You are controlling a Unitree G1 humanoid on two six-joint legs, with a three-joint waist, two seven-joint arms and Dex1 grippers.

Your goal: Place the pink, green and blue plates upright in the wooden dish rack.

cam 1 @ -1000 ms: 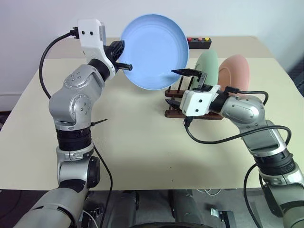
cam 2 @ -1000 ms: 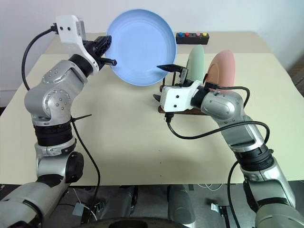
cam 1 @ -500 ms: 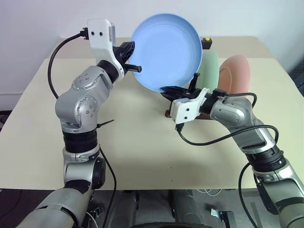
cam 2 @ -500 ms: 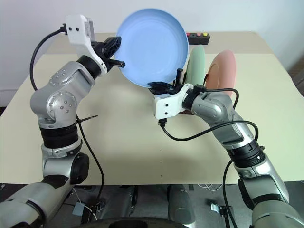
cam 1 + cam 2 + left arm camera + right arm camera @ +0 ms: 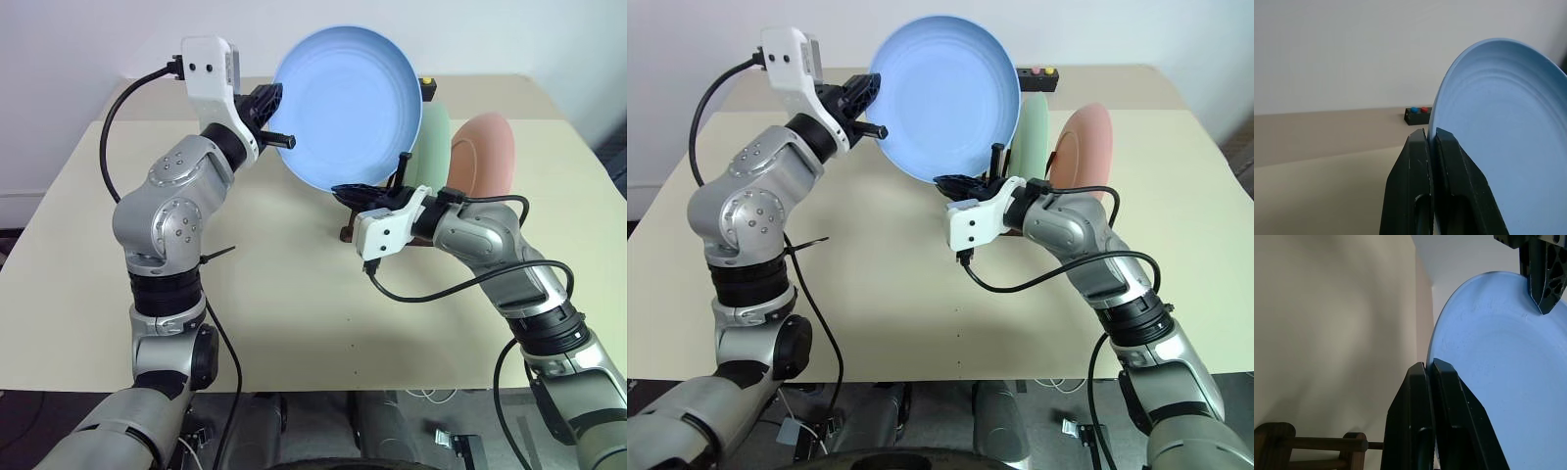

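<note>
We hold the blue plate (image 5: 351,106) upright in the air above the counter (image 5: 284,294), toward its far edge. Our left end effector (image 5: 277,116) is clamped on the plate's left rim and our right end effector (image 5: 355,190) is pinched shut on its lower rim. Behind it, the green plate (image 5: 434,142) and pink plate (image 5: 484,155) stand upright in the wooden dish rack (image 5: 349,232).
</note>
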